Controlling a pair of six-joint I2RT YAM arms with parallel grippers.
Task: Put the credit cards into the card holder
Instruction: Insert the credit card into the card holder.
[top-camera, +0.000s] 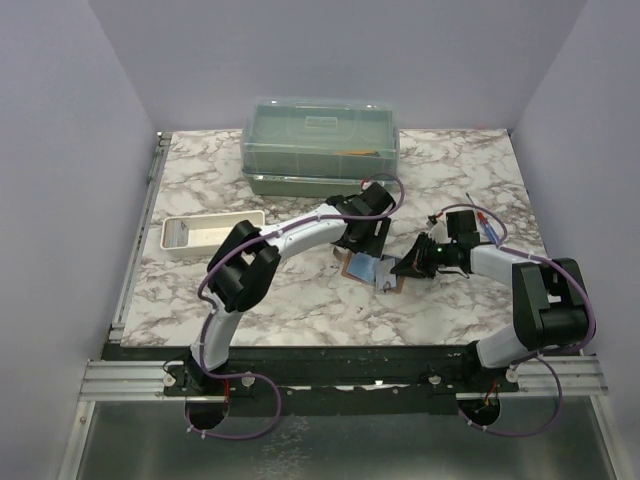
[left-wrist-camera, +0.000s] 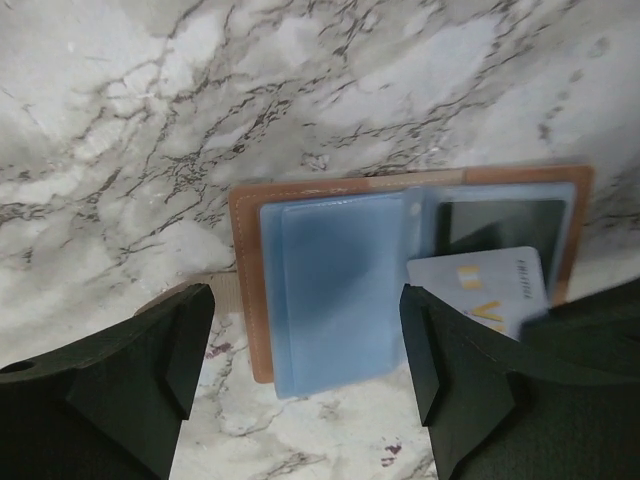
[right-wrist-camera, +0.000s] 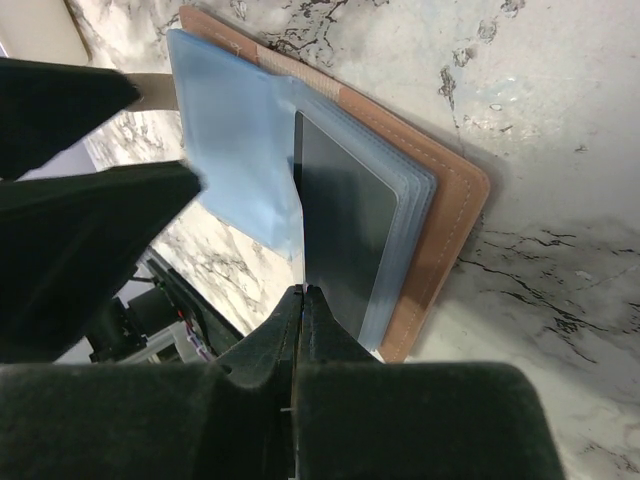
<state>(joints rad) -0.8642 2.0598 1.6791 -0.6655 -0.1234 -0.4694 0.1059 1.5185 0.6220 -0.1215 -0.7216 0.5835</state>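
Observation:
The card holder (top-camera: 366, 268) lies open on the marble table, brown outside with bluish pockets (left-wrist-camera: 335, 290). A dark credit card (right-wrist-camera: 345, 230) sits in its right-hand pocket (left-wrist-camera: 500, 225). My right gripper (right-wrist-camera: 303, 292) is shut on the edge of a pale credit card with yellow lettering (left-wrist-camera: 480, 288). That card stands over the right-hand pockets and shows edge-on in the right wrist view. My left gripper (left-wrist-camera: 305, 350) hangs open just above the left-hand pockets, with one finger (left-wrist-camera: 150, 380) on each side and nothing between them. From above, both grippers (top-camera: 362, 243) (top-camera: 408, 266) meet at the holder.
A translucent green lidded box (top-camera: 322, 140) stands at the back of the table. A long white tray (top-camera: 212, 234) lies to the left, behind the left arm. Lilac walls close in three sides.

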